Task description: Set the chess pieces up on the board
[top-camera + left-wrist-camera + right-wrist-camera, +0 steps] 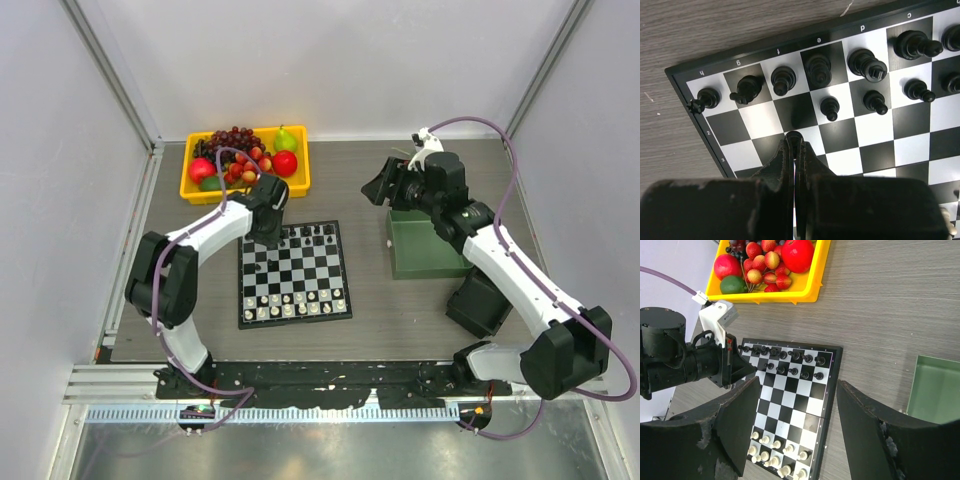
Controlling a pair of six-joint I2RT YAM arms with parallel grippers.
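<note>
From above, the board [293, 272] sat in the middle, with the left gripper [271, 238] over its far rows. In the left wrist view, its fingers [789, 150] were squeezed shut on a black pawn, near the black chess pieces [818, 67]. In the right wrist view, the right gripper [799, 385] stood wide, holding nothing.

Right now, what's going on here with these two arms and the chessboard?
Two robot arms are setting up a chess set. The left end effector is shut and hovers over the board at the far end, where the black pieces stand with three pawn squares bare. It holds a black pawn. The white pieces stand in the two near rows. The right end effector hangs open and empty near the green tray.
</note>
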